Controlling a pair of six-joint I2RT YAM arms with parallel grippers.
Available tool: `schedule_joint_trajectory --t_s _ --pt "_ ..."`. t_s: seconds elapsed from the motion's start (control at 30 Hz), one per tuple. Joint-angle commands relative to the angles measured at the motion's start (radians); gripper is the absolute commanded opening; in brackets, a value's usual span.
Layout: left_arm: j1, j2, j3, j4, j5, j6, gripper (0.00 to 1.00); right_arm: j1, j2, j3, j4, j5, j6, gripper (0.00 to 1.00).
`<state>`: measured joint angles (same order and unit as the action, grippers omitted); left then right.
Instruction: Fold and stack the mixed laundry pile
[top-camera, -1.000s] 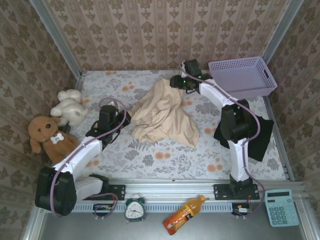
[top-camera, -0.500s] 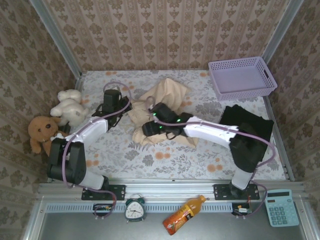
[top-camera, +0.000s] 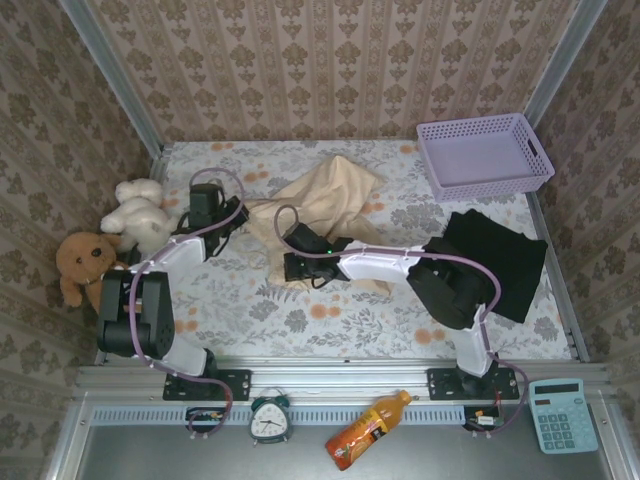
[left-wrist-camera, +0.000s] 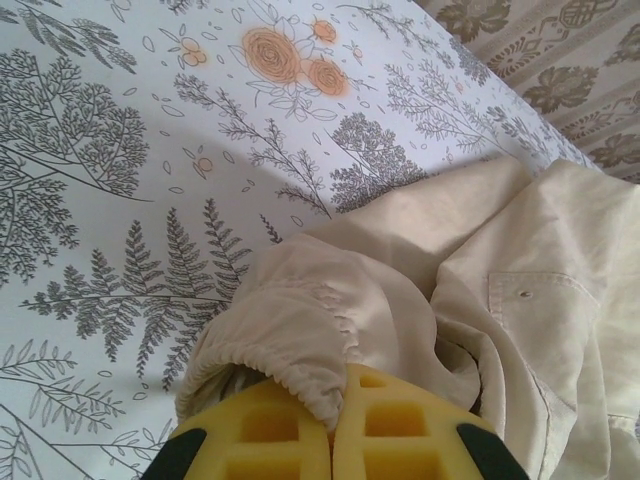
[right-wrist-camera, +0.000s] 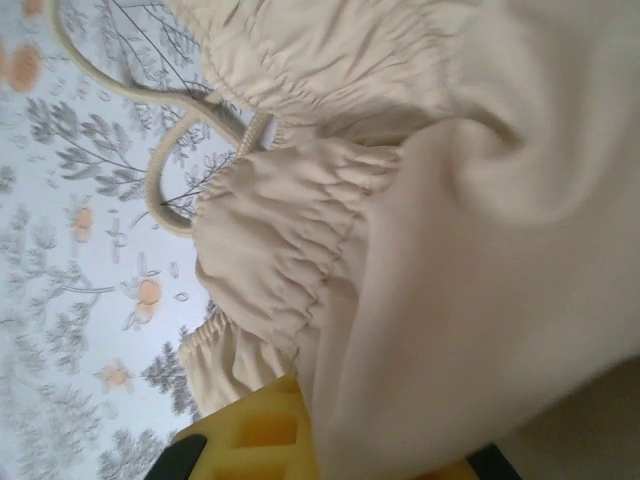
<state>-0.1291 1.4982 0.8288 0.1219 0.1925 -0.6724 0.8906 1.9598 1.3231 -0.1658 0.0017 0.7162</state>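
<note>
You have a lavender mesh basket (top-camera: 487, 158) at the worktop's (top-camera: 330, 320) far right corner. A white plush toy (top-camera: 140, 212) and a brown plush dog (top-camera: 88, 265) sit at its left edge. An alarm clock (top-camera: 268, 420), an orange bottle (top-camera: 366, 428) and a calculator (top-camera: 562, 414) lie on the near ledge.

At the left gripper (left-wrist-camera: 335, 440), the yellow pads (left-wrist-camera: 270, 430) are cut off by the bottom edge of the left wrist view, and the elastic hem of the beige garment (left-wrist-camera: 520, 300) covers their tips. The right gripper (right-wrist-camera: 330, 450) is likewise cut off at the bottom edge, one pad buried under a cloth fold. Overhead, the right arm (top-camera: 445, 285) masks the left part of the black T-shirt (top-camera: 505, 255); any marking on it is too small to tell.
</note>
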Motion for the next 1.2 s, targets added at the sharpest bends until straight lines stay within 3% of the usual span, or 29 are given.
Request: schedule_joint_trajectory --t_s 0.0,0.07,0.2,0.37,0.63,0.83,1.03,1.17 --pt "0.027 -0.077 0.04 -0.011 0.041 0.013 0.0 -0.113 -0.211 -0.056 0.023 -0.132 -0.01 0.0" --pt "0.026 -0.121 0.088 -0.053 0.033 0.048 0.0 -0.187 -0.305 -0.029 -0.037 -0.198 -0.083 0.0" --pt "0.029 -0.169 0.232 -0.136 0.053 0.08 0.0 -0.337 -0.395 0.205 -0.259 -0.219 -0.255 0.0" --pt "0.031 -0.227 0.398 -0.169 0.068 0.086 0.0 -0.522 -0.438 0.388 -0.236 -0.367 -0.239 0.0" --pt "0.005 -0.333 0.618 -0.166 0.08 0.14 0.0 -0.59 -0.479 0.631 -0.232 -0.564 -0.247 0.0" --pt "-0.036 -0.511 0.54 -0.136 0.032 0.181 0.0 -0.59 -0.686 0.449 -0.181 -0.588 -0.215 0.0" --pt "-0.08 -0.664 0.506 -0.116 0.013 0.181 0.0 -0.57 -0.839 0.288 -0.065 -0.706 0.012 0.0" --pt "-0.106 -0.689 0.518 -0.166 -0.036 0.18 0.0 -0.536 -0.875 0.245 -0.07 -0.688 0.074 0.0"
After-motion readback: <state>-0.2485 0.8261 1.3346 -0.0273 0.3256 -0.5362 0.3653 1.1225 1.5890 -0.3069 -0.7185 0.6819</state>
